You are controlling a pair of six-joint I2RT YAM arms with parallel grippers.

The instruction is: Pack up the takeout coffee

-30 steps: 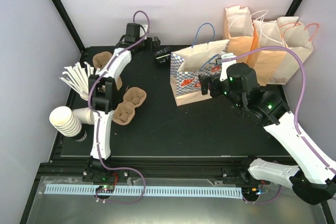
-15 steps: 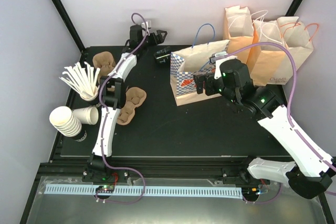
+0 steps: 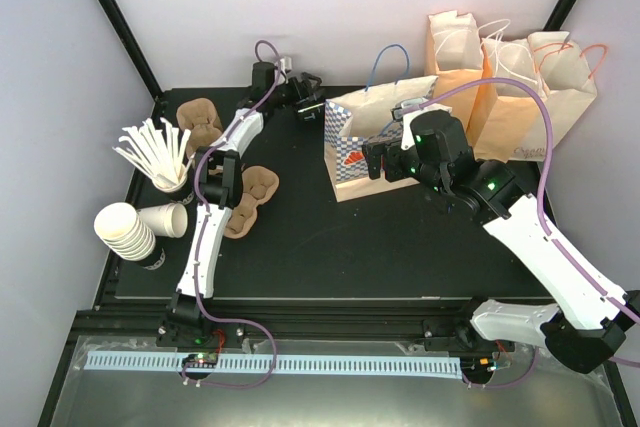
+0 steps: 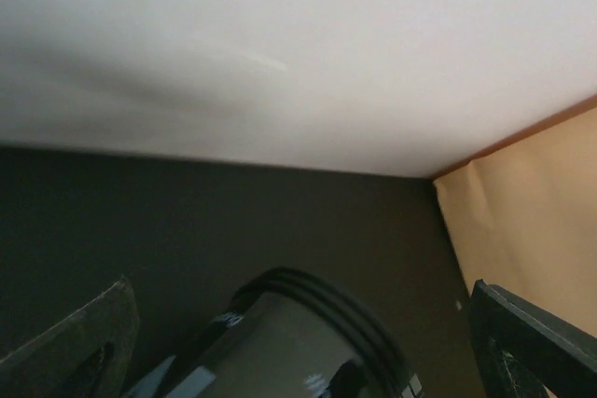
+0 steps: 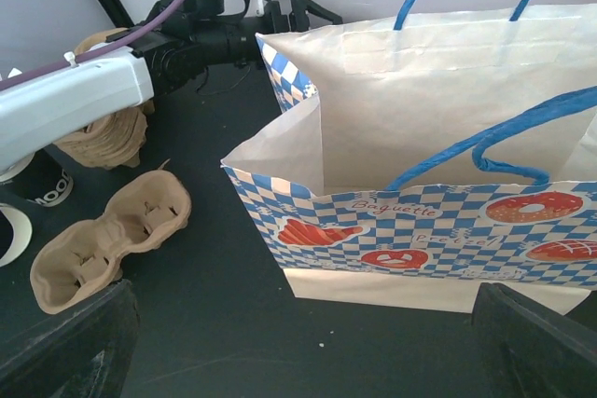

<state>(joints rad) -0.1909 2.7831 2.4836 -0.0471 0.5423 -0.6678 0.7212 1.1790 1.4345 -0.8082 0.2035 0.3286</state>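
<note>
Right gripper (image 3: 370, 160) hangs in front of the checked paper bag (image 5: 420, 221), jaws wide apart, probably there to steady its open mouth. Farther back, at the far edge of the table (image 3: 400, 247) beside the bag, the left gripper (image 3: 312, 102) has its jaws spread either side of the black coffee cup (image 4: 298, 342). Cup's lower half is cut off, so can't tell if it's upright.

1. Top external looks down from behind, over the whole table (image 3: 400, 247).
2. Left wrist sits low and close, facing the back wall (image 4: 298, 62), probably at the coffee cup (image 4: 298, 342).
3. Right wrist closely faces the checked bag (image 5: 420, 230), shared overhead.
</note>
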